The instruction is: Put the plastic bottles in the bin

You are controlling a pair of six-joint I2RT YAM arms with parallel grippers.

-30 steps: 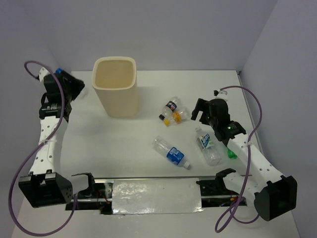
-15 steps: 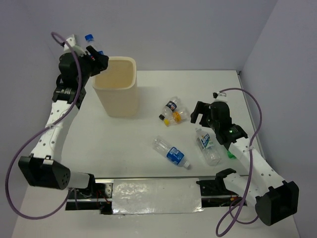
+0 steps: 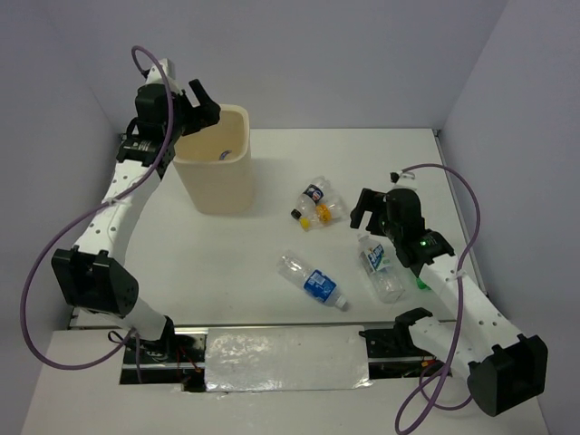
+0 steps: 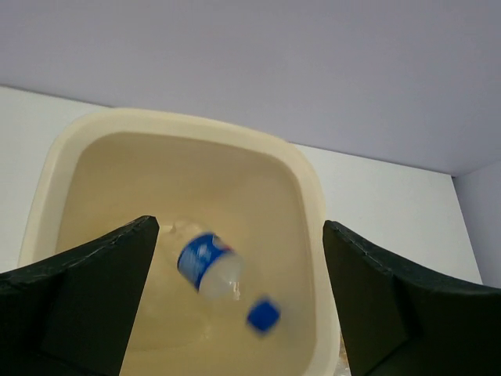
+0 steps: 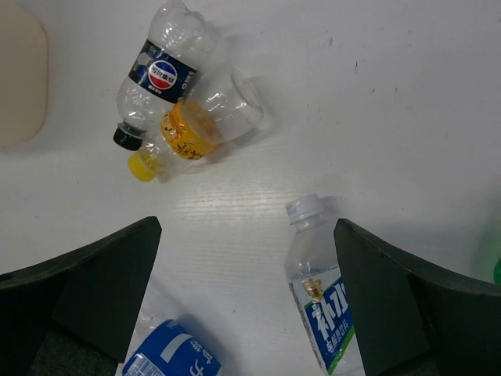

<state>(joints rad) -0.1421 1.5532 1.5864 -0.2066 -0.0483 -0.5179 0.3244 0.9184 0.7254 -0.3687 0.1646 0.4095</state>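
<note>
The cream bin (image 3: 217, 186) stands at the back left. My left gripper (image 3: 195, 107) hangs open over its left rim. In the left wrist view the gripper (image 4: 241, 227) is wide open, and a clear bottle with a blue label and blue cap (image 4: 207, 266) is blurred in mid-fall inside the bin (image 4: 309, 180). My right gripper (image 3: 367, 210) (image 5: 246, 227) is open and holds nothing. It hovers over the table beside a white-capped bottle (image 3: 381, 267) (image 5: 325, 305). A blue-label bottle (image 3: 314, 279) (image 5: 168, 356) lies in the middle of the table.
A black-label bottle (image 3: 313, 195) (image 5: 160, 74) and an orange-yellow one (image 3: 324, 213) (image 5: 196, 129) lie together right of the bin. A green bottle (image 3: 422, 281) peeks out from behind the right arm. Grey walls close in the table at the back and sides.
My left arm rose from the table's left side to the bin with a blue-capped bottle, then opened. The bottle now drops into the bin. My right gripper shifted slightly nearer.
</note>
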